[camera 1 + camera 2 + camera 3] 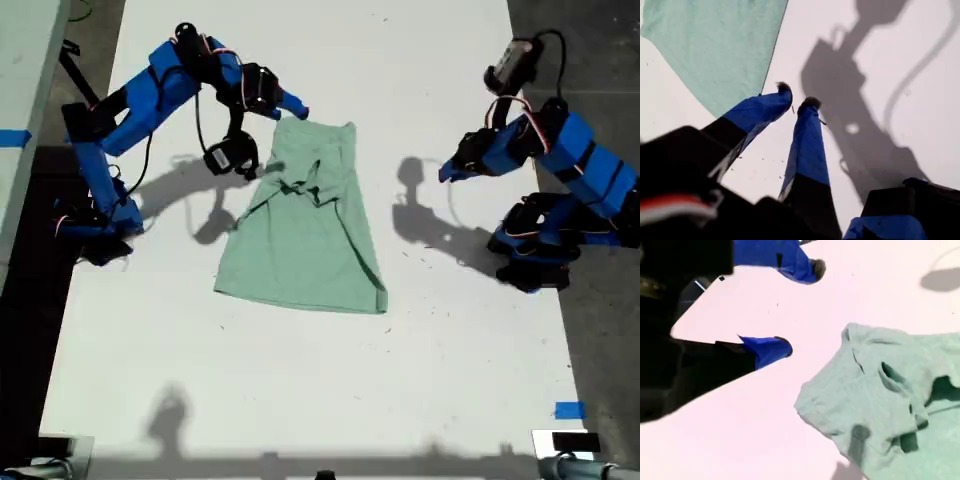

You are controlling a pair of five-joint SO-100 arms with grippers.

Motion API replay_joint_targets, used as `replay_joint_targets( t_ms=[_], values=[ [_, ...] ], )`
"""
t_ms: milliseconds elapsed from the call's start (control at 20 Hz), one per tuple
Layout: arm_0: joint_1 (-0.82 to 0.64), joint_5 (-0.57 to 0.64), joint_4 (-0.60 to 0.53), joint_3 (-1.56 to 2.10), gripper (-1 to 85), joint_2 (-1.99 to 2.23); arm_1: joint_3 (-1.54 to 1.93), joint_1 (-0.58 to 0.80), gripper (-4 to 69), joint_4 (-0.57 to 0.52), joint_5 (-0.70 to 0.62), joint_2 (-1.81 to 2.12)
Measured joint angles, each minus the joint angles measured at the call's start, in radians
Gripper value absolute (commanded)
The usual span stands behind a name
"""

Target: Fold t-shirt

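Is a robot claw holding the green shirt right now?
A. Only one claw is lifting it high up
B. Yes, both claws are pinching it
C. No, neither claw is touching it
C. The t-shirt lies flat on the white table, while my first gripper and my second gripper both have nothing between their jaws.

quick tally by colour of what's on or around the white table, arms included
pale green: 1, the t-shirt
blue arms: 2, ending in my first gripper and my second gripper
blue tape marks: 2, and
total: 5
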Motion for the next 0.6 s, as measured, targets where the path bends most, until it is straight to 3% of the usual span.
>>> replay_joint_targets(
  t_ms=[150, 300, 600],
  values=[
    [0.091, -0.023, 0.098, 0.071, 24.7, 0.089, 0.0, -0.095, 13.4, -0.032, 0.003, -0.038],
    [0.184, -0.071, 0.107, 0.213, 24.5, 0.187, 0.0, -0.206, 16.4, -0.094, 0.025, -0.084],
    [0.324, -0.199, -0.044, 0.65, 24.2, 0.446, -0.002, -0.379, 22.7, -0.218, 0.035, -0.199]
  ],
)
